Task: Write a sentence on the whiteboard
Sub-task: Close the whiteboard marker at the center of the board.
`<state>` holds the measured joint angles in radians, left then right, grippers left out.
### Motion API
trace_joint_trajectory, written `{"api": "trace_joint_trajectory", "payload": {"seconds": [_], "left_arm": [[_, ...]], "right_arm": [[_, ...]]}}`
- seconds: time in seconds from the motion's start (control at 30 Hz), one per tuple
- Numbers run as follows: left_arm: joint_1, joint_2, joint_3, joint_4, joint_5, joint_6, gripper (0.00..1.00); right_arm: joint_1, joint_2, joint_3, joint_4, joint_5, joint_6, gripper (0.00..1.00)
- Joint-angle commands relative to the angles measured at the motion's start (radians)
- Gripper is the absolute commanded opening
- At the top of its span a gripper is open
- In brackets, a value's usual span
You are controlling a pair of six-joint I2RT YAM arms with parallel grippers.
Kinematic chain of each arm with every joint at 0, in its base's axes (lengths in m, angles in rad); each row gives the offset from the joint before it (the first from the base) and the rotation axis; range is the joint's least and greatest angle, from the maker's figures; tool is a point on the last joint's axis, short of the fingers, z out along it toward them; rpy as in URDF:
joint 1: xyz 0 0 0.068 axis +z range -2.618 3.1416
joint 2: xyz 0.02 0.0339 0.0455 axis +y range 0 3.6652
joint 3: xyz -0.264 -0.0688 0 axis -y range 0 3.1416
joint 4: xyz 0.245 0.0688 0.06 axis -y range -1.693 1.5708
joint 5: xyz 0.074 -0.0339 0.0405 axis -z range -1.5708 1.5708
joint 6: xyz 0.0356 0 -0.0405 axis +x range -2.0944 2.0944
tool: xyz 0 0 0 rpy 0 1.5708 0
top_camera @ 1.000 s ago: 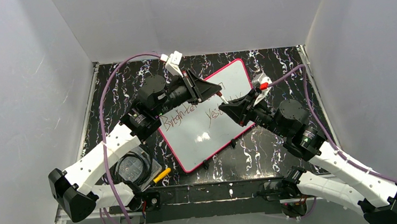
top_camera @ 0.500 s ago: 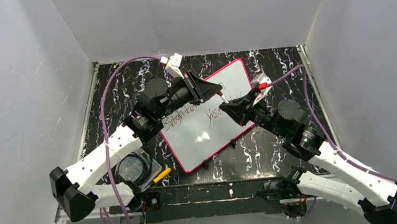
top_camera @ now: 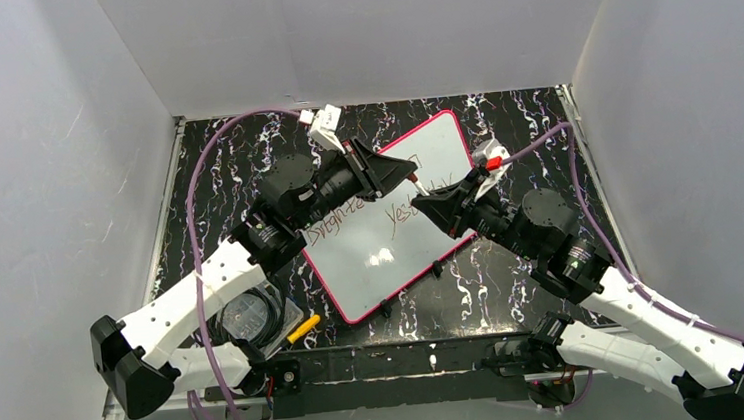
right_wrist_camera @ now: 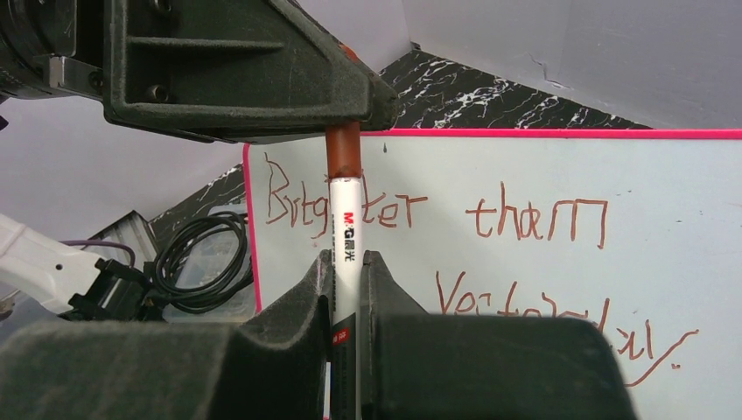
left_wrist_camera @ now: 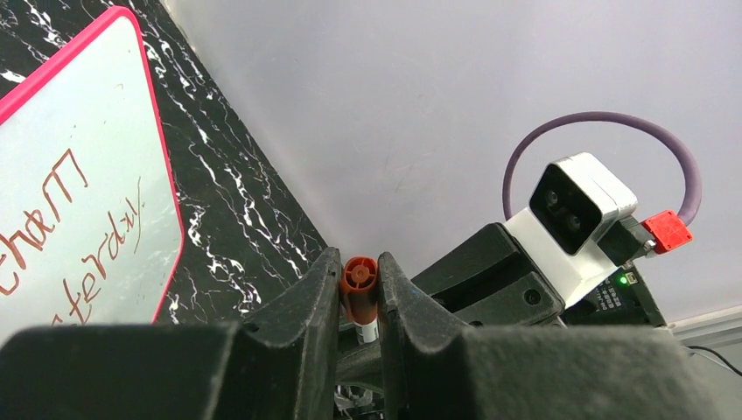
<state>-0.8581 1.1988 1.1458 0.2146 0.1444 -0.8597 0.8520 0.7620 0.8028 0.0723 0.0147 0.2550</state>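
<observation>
Sentence (right_wrist_camera: 490, 236) looks complete on the whiteboard (top_camera: 383, 269): "Brighter than" over "Yesterday", reddish-brown, two lines. The board lies flat on the marbled table (top_camera: 513, 269), skewed, mid-table between my two arms.

So writing looks done. I judge the step in hand is capping the marker (right_wrist_camera: 344, 232). The marker sits above the board, apart from it.

My right gripper (right_wrist_camera: 346, 261) is clamped tight on the white barrel, label toward its camera. My left gripper (left_wrist_camera: 359, 267) is pinched narrow on the brown cap (left_wrist_camera: 359, 276). Cap and barrel look in line. Can't tell whether the cap is fully seated.

To do it well:
- keep both axes collinear and push straight along the barrel
- no twist, no side load
- don't dip toward the board, or my fingers could smear the lettering
- release the left only once the cap is home

Main risk: the barrel slides through my right fingers instead of the cap seating.
</observation>
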Motion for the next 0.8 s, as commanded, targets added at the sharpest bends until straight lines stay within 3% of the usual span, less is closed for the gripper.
{"api": "trace_joint_trajectory", "payload": {"seconds": [0.0,0.37,0.53,0.73,0.77], "left_arm": [[-0.117,-0.023,-0.057,-0.126,0.248,0.016,0.0],[-0.16,-0.02,-0.073,-0.128,0.24,0.038,0.0],[-0.156,0.027,0.118,-0.313,0.22,0.182,0.0],[-0.138,0.055,0.184,-0.324,0.245,0.183,0.0],[-0.124,0.059,0.199,-0.335,0.251,0.178,0.04]], "right_arm": [[-0.021,0.006,0.069,0.215,0.164,0.001,0.01],[-0.021,-0.005,0.065,0.235,0.179,0.006,0.01],[-0.021,-0.007,0.061,0.196,0.18,-0.001,0.01],[-0.021,-0.02,0.065,0.176,0.216,-0.02,0.01],[-0.021,-0.018,0.069,0.164,0.232,-0.029,0.01]]}}
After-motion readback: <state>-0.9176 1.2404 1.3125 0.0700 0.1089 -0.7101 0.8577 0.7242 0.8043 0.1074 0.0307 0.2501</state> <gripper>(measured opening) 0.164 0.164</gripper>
